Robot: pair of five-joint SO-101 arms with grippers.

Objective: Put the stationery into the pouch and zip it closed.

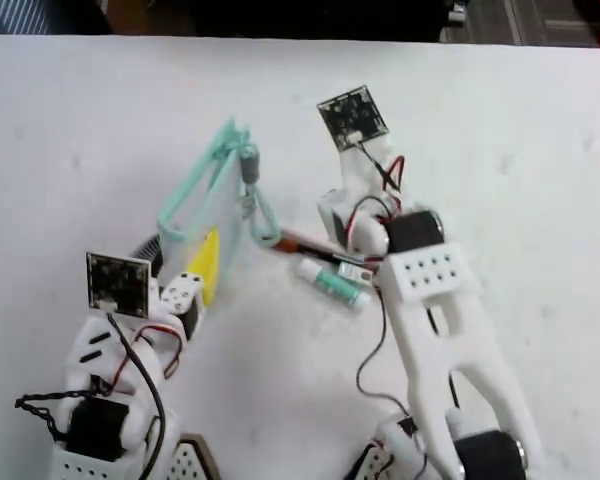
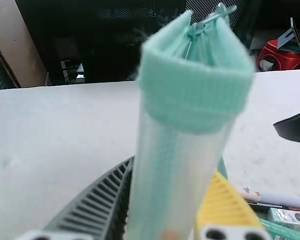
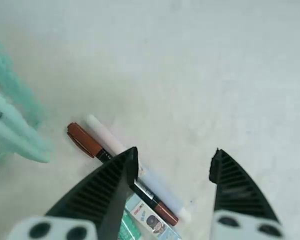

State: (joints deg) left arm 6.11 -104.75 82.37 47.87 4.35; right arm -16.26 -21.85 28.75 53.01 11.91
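The pouch (image 1: 212, 192) is clear plastic with mint-green edging and stands tilted up off the white table. My left gripper (image 1: 180, 256) is shut on its lower end. In the left wrist view the pouch (image 2: 190, 105) rises between the grey and yellow fingers (image 2: 221, 200) of that gripper (image 2: 172, 170). A brown pen (image 3: 87, 141), a white pen (image 3: 109, 136) and a glue stick (image 3: 146, 219) lie together on the table beside the pouch. My right gripper (image 3: 175, 152) hangs open just above them. From above, the brown pen (image 1: 305, 243) and glue stick (image 1: 332, 283) lie under the right gripper (image 1: 332, 230).
A grey and green ring loop (image 1: 256, 205) hangs from the pouch's zip end towards the pens. The white table (image 1: 520, 160) stretches bare to the right and far side. Its far edge meets a dark background.
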